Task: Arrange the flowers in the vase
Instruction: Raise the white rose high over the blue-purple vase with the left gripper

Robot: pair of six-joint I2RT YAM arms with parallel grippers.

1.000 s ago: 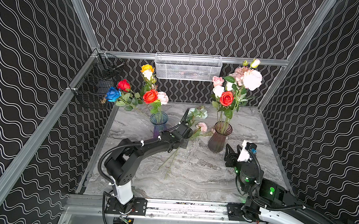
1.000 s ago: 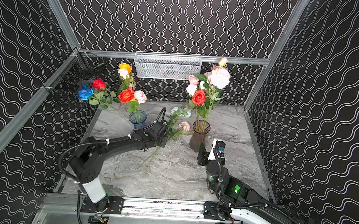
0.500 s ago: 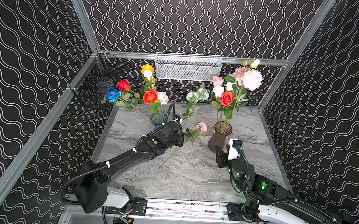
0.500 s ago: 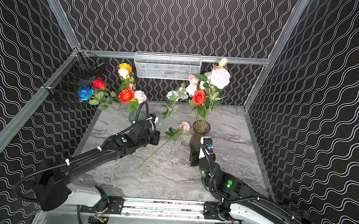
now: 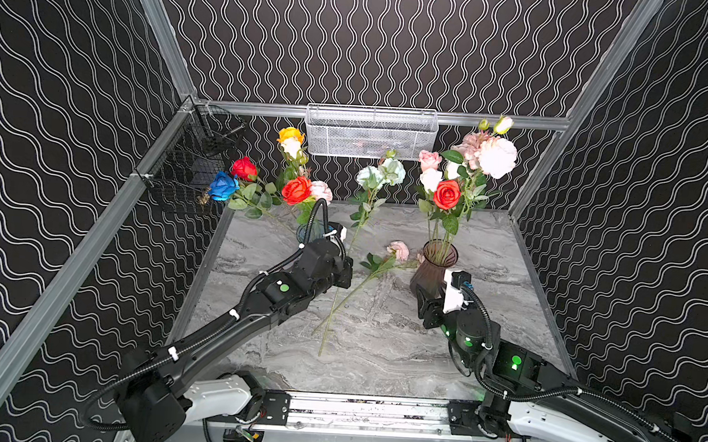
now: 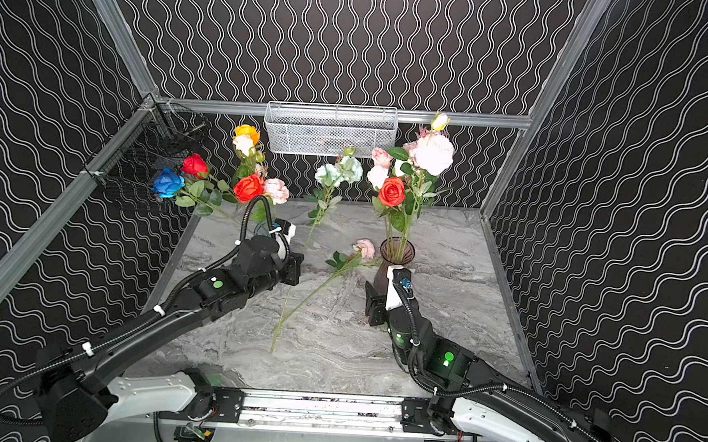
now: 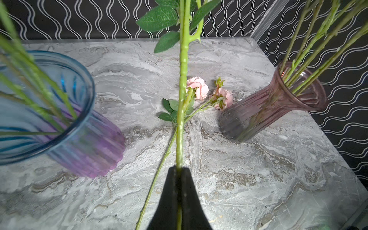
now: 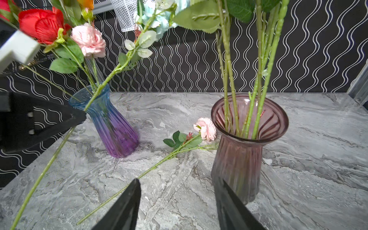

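My left gripper [image 5: 343, 267] [image 7: 178, 169] is shut on the green stem [image 7: 183, 79] of a pale blue and white flower [image 5: 382, 172] [image 6: 340, 171]. The flower stands nearly upright between the two vases, above the table. The blue-purple vase [image 7: 59, 111] [image 8: 111, 123] holds red, orange, blue and pink flowers [image 5: 295, 190]. The brownish-purple vase [image 5: 433, 263] [image 8: 243, 151] holds pink, white and red flowers [image 5: 447, 193]. A pink flower [image 5: 398, 249] [image 8: 206, 128] lies on the table beside that vase. My right gripper [image 5: 423, 300] [image 8: 179, 183] is open, empty, just in front of the brownish-purple vase.
A white mesh basket [image 5: 371, 133] hangs on the back wall and a black wire basket [image 5: 188, 167] on the left wall. Patterned walls close in the marble table [image 5: 378, 356] on three sides.
My left arm has lifted the pale blue flower off the table and swung it upright. My right arm has moved in towards the brownish-purple vase.
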